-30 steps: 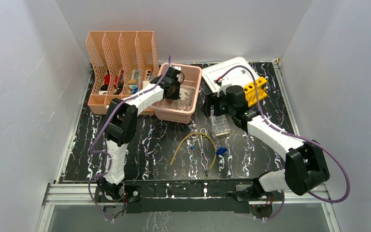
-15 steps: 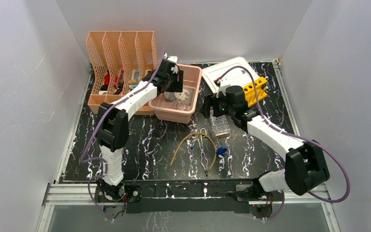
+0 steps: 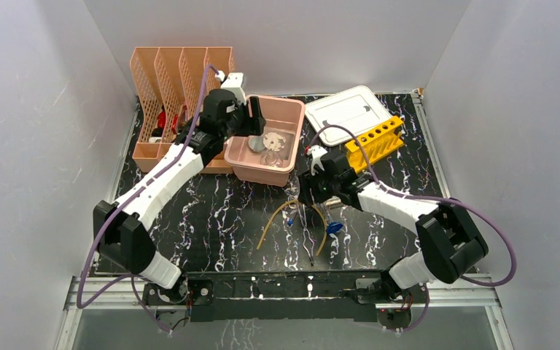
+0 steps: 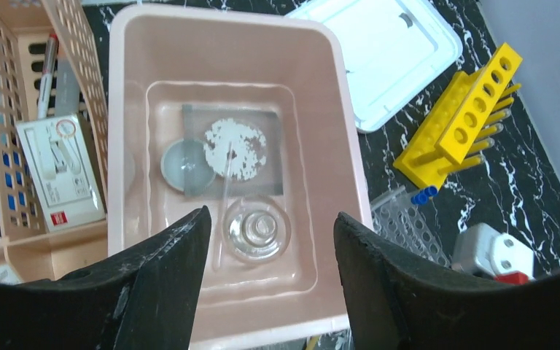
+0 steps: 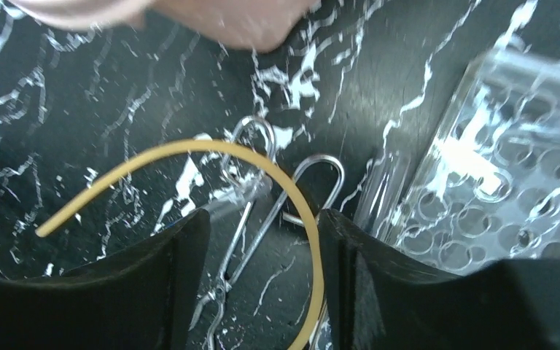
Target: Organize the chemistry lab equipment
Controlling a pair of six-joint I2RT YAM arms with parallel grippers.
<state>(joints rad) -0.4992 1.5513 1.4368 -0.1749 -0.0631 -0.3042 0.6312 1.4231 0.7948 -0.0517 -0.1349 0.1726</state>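
Observation:
My left gripper (image 4: 271, 219) hangs open and empty above the pink tub (image 4: 346, 146). In the tub lie a round clear glass dish (image 4: 257, 230), a smaller dish (image 4: 186, 166) and a glass plate with white grains (image 4: 235, 149). My right gripper (image 5: 262, 219) is open, low over the table. The metal tweezers (image 5: 251, 219) and the yellow rubber tube (image 5: 302, 211) lie between its fingers, not gripped. The clear tube rack (image 5: 496, 182) lies just to its right. From above, the blue clip (image 3: 333, 228) lies near the tube (image 3: 273, 219), and the yellow rack (image 3: 375, 142) lies behind my right arm.
The peach mesh file holder (image 3: 179, 80) stands against the tub's left side. The white lid (image 3: 346, 109) lies at the back right. White walls close in the black marbled table (image 3: 211, 219) on three sides.
The left gripper opened inside the tub, then rose and drew back toward its left rim. The right gripper left the clear rack, moved near-left over the tweezers and tube, and narrowed.

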